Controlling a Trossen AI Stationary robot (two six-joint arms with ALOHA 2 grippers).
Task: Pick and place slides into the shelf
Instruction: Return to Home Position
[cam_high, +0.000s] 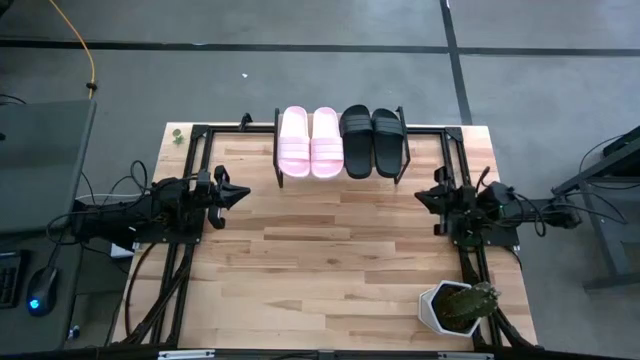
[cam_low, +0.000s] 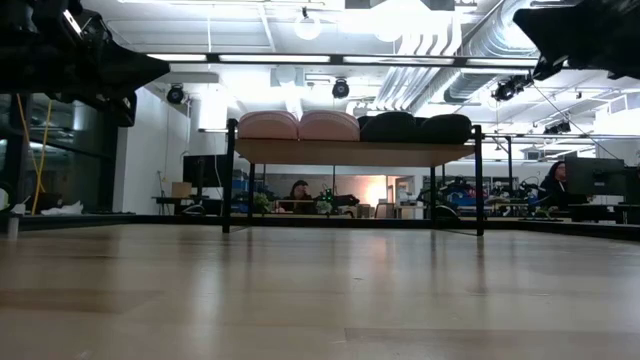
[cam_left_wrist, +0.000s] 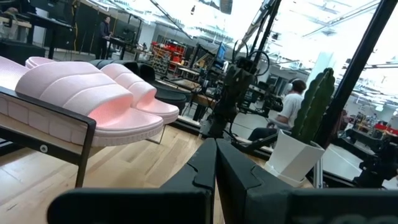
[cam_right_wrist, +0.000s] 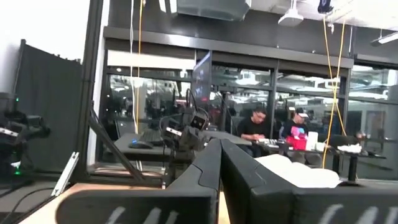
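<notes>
Two pale pink slides (cam_high: 309, 141) and two black slides (cam_high: 373, 140) lie side by side, soles down, on top of the shelf (cam_high: 340, 177) at the table's far edge; the low view shows them in a row on its wooden top (cam_low: 350, 151). My left gripper (cam_high: 244, 194) is shut and empty at the table's left side, pulled back to its base. My right gripper (cam_high: 419, 195) is shut and empty at the right side. The left wrist view shows the pink slides (cam_left_wrist: 93, 99) close by.
A white pot with a cactus (cam_high: 458, 306) stands at the table's near right corner. Black frame rails (cam_high: 190, 180) run along both sides. The wooden tabletop (cam_high: 330, 260) between the arms is bare. People sit at desks in the room beyond.
</notes>
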